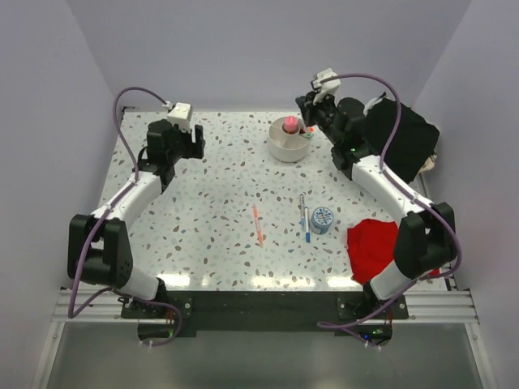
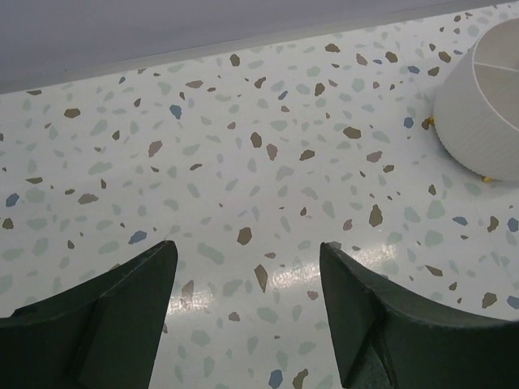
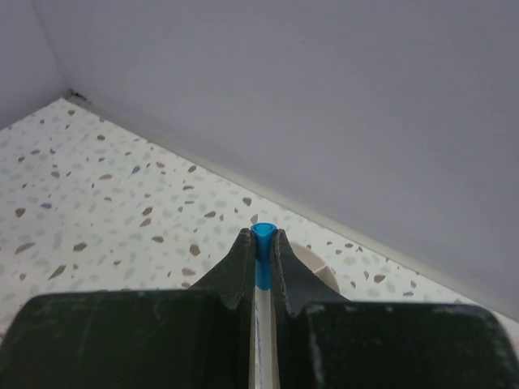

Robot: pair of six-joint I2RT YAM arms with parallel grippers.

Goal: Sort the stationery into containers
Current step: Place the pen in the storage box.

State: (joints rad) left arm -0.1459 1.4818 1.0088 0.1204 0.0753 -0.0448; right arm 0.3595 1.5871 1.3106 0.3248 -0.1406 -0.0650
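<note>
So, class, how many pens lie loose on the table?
3: a pink pen mid-table; two blue-and-white pens right of it. A blue-tipped pen is clamped in the right gripper; the white bowl may hide more.

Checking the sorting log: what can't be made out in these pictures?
- Compartments of the bowl: top view, too small, partly covered by the right gripper; left wrist view crops it.
- The blue-tipped pen: right wrist view, jaws hide most of its body.
- The small blue round item: top view, too small to identify.
</note>
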